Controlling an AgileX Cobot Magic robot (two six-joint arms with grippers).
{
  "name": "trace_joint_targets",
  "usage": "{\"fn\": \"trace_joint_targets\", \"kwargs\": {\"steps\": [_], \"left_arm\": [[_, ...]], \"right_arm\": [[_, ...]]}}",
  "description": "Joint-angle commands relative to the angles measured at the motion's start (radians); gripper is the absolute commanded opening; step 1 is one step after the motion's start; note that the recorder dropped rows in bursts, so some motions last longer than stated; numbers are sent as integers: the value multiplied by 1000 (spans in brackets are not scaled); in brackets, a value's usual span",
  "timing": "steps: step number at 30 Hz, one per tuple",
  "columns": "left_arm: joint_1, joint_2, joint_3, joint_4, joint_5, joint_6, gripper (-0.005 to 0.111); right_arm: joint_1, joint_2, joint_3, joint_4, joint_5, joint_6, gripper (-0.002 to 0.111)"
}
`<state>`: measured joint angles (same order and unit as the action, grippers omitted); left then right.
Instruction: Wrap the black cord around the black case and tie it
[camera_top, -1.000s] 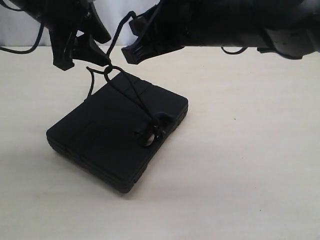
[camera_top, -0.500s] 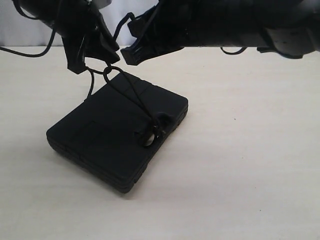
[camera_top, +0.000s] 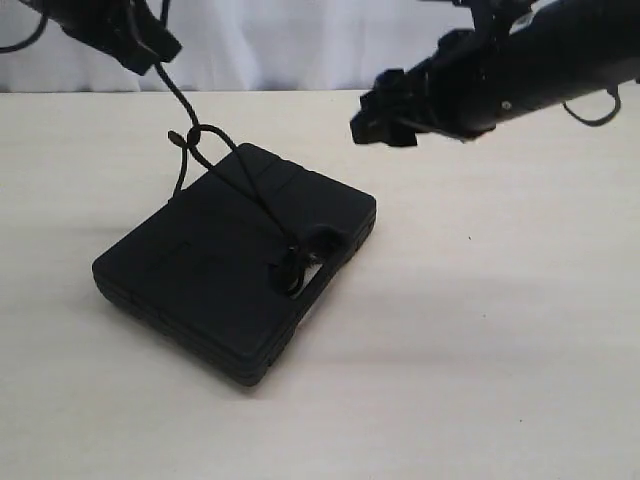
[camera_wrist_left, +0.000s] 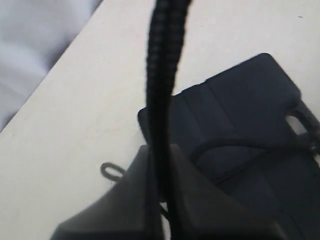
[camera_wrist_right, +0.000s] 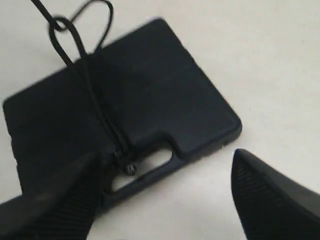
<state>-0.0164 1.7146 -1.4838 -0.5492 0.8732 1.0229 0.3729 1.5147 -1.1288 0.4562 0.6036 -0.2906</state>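
The black case (camera_top: 215, 265) lies flat on the table, handle cut-out toward the front right. The black cord (camera_top: 255, 195) runs from the cut-out across the lid to a crossing (camera_top: 197, 134) just beyond the case's far corner, then rises taut to my left gripper (camera_top: 158, 50), which is shut on it. In the left wrist view the cord (camera_wrist_left: 162, 75) is pinched between the jaws of the left gripper (camera_wrist_left: 160, 160), above the case (camera_wrist_left: 250, 115). My right gripper (camera_top: 372, 105) hangs open to the right, holding nothing. Its wrist view shows the right gripper (camera_wrist_right: 165, 200) wide apart over the case (camera_wrist_right: 165, 85) and cord (camera_wrist_right: 92, 97).
The pale table (camera_top: 480, 330) spreads around the case. A white backdrop (camera_top: 270, 40) runs behind the table's far edge. The cord's small end loop (camera_wrist_left: 112, 171) lies on the table beside the case's far corner.
My left gripper has risen up and to the left, drawing the cord taut. My right gripper has pulled away to the right, clear of the cord.
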Motion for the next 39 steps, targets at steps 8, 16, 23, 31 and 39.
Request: {"fn": "trace_joint_targets", "kwargs": {"steps": [8, 16, 23, 31, 39], "left_arm": [[208, -8, -6, -5, 10, -171, 0], [225, -8, -6, -16, 14, -191, 0], [225, -8, -6, -19, 17, -191, 0], [225, -8, -6, -19, 3, -191, 0], [253, -8, -6, 34, -20, -248, 0]], "right_arm": [[210, 284, 129, -83, -239, 291, 61], [182, 362, 129, -50, -366, 339, 61], [182, 420, 129, -42, -480, 410, 61], [182, 467, 129, -1, -501, 410, 25], [75, 432, 129, -1, -514, 410, 4]]}}
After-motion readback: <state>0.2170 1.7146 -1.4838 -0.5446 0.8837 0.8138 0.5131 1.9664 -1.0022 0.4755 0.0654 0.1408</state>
